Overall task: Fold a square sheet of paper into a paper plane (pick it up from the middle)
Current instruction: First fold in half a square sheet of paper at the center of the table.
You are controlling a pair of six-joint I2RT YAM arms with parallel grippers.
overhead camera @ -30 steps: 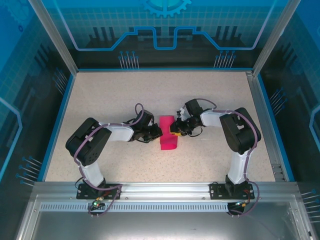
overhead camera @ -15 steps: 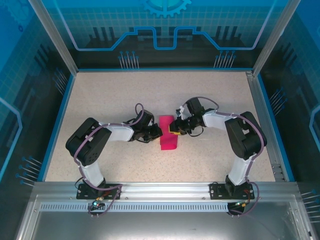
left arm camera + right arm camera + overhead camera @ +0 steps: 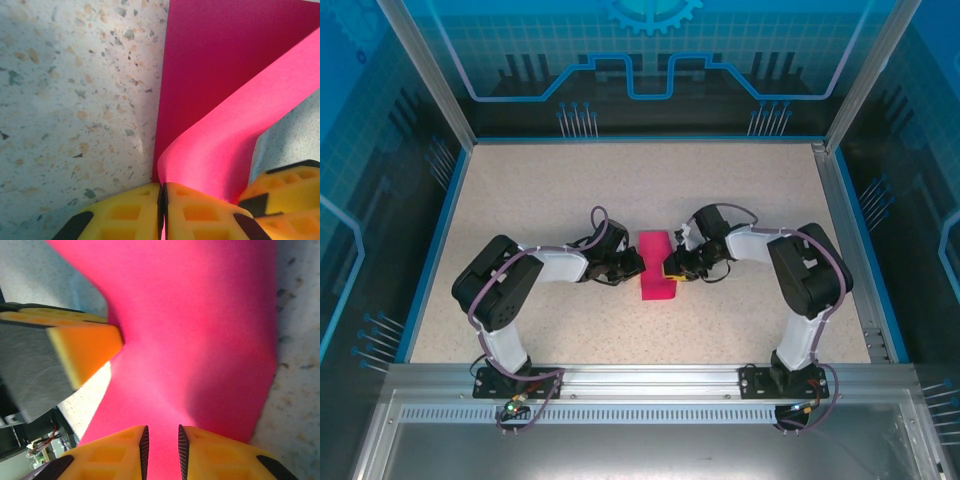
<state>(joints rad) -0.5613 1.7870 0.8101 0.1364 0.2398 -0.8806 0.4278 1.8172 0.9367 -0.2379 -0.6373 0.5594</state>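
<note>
Paper plane [image 3: 656, 271] mid-table between both arms, long axis running near-to-far. Left gripper [image 3: 163, 200] clenched on raised flap at its left edge. Right gripper [image 3: 161, 447] slightly parted around opposite edge, grasp uncertain. Both arms equally near.

Left gripper pinching folded pink paper on speckled table

The left gripper [image 3: 162, 212] has its yellow fingers [image 3: 125, 215] pressed together on the near edge of the paper plane [image 3: 225, 145], a magenta sheet curling upward to the right over a darker flat layer. Another yellow gripper finger [image 3: 282, 192] sits at lower right, beside the paper, above the table [image 3: 75, 100].
</note>
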